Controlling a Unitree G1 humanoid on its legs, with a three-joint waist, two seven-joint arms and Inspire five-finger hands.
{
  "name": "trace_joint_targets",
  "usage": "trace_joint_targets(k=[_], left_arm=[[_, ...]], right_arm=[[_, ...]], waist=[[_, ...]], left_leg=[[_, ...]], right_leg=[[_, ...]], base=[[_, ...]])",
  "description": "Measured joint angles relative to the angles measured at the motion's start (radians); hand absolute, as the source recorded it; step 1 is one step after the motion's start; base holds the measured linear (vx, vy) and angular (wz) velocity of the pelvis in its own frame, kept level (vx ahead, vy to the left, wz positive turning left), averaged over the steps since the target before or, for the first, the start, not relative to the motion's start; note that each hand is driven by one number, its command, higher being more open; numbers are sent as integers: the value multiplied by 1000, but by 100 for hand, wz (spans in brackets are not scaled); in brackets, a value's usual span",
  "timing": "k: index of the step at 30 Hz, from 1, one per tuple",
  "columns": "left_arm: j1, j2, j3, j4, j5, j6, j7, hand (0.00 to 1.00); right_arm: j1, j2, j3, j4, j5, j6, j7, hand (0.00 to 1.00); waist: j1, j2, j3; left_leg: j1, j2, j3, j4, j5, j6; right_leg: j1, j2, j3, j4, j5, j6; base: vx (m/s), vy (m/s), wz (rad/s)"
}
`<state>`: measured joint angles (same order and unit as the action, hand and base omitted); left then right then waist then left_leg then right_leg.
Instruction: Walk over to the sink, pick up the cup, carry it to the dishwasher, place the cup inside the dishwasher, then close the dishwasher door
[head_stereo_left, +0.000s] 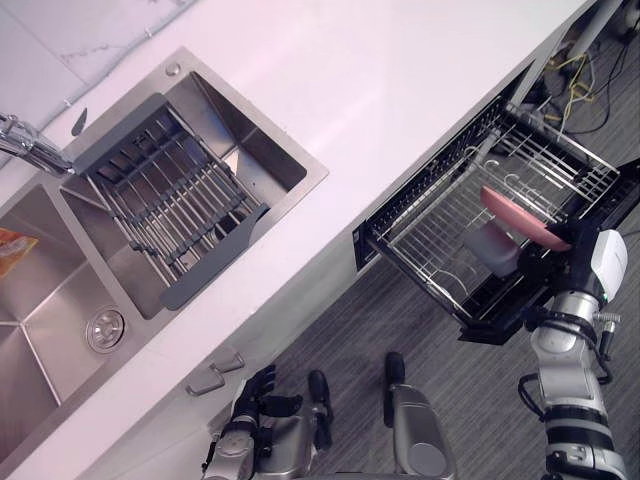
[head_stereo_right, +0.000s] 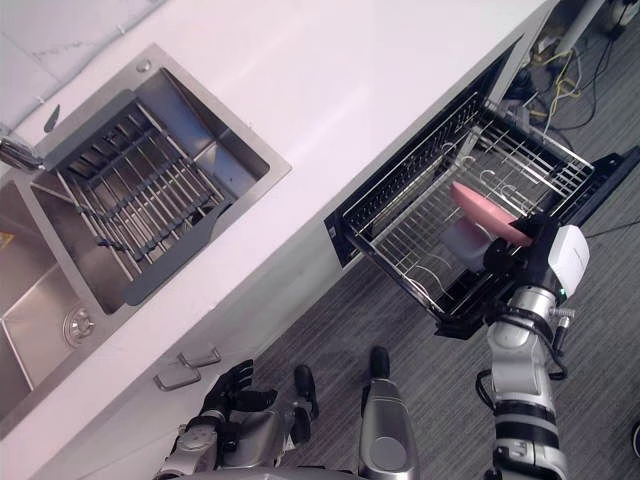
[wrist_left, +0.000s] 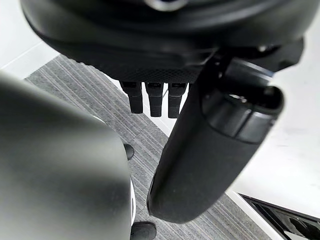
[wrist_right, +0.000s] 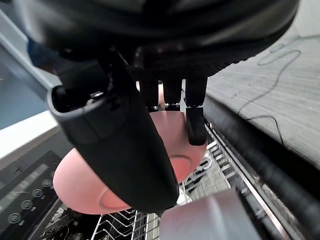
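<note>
A frosted whitish cup (head_stereo_left: 492, 250) rests in the pulled-out wire rack (head_stereo_left: 440, 215) of the open dishwasher, partly under a pink plate (head_stereo_left: 522, 218) that my right hand holds. My right hand (head_stereo_left: 555, 268) grips the plate at the rack's near right corner, just beside the cup. In the right wrist view its thumb (wrist_right: 120, 145) and fingers grip the pink plate (wrist_right: 80, 185), and the cup (wrist_right: 210, 220) lies below them, outside the grasp. My left hand (head_stereo_left: 255, 388) hangs low by the cabinet front, fingers relaxed and holding nothing.
The double steel sink (head_stereo_left: 300, 170) sits in the white counter at left, holding a grey drying rack (head_stereo_left: 170, 205), with a tap (head_stereo_left: 30, 145) behind it. The dark dishwasher door (head_stereo_left: 625, 195) lies open to the right. Cables (head_stereo_left: 580, 70) trail over the grey floor beyond.
</note>
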<state>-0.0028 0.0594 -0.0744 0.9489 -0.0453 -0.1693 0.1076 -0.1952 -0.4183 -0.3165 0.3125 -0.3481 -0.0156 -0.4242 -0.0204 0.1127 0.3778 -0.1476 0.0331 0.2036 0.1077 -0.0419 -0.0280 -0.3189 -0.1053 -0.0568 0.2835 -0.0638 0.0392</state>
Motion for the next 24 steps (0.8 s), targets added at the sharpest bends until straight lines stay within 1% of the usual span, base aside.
trace_joint_targets(k=[1,5,8,9,11,15,19,24], left_arm=[[-5,0,-5,-1,-3,-1,3,90],[-24,0,-15,-5,-16,-7,13,90],[-26,0,-17,-7,-27,-10,20,90],[-26,0,-19,-7,-34,-11,20,90],[-29,0,-21,-7,-34,-12,20,90],[-49,0,-33,-6,-34,-12,21,90],[-61,-4,-42,-8,-34,-12,22,90],[-63,-3,-42,-16,-34,-13,22,90]], right_arm=[[-4,-1,1,2,10,0,0,30],[-76,-3,6,31,54,1,0,30],[-117,-4,12,54,96,1,0,30],[-133,-7,16,70,121,1,0,90],[-153,-8,19,84,132,1,2,90],[-159,-12,22,84,163,0,3,90],[-166,-9,46,84,168,0,4,90],[-167,12,47,84,168,0,2,90]], waist=[[6,1,1],[7,-1,38],[8,-1,40],[9,-1,40],[10,-2,41],[31,-5,43],[33,-7,45],[31,-19,52]], left_leg=[[-11,-1,0,1,1,1],[-21,-4,1,2,2,2],[-39,-5,1,2,3,3],[-42,-5,1,2,3,3],[-45,-5,1,2,3,3],[-47,-6,-2,2,3,3],[-48,-9,-4,1,4,5],[-47,-10,-7,1,6,7]], right_leg=[[-12,-2,0,7,-2,0],[-26,-5,1,14,-3,1],[-44,-7,1,15,-3,1],[-46,-7,0,15,-3,1],[-48,-7,0,15,-3,1],[-49,-8,-2,15,-3,1],[-48,-11,-4,14,-3,1],[-46,-12,-5,14,-2,2]], base=[[15,3,5],[5,1,1],[0,0,0],[0,0,0],[0,0,0],[0,0,0],[-2,6,2],[0,0,0]])
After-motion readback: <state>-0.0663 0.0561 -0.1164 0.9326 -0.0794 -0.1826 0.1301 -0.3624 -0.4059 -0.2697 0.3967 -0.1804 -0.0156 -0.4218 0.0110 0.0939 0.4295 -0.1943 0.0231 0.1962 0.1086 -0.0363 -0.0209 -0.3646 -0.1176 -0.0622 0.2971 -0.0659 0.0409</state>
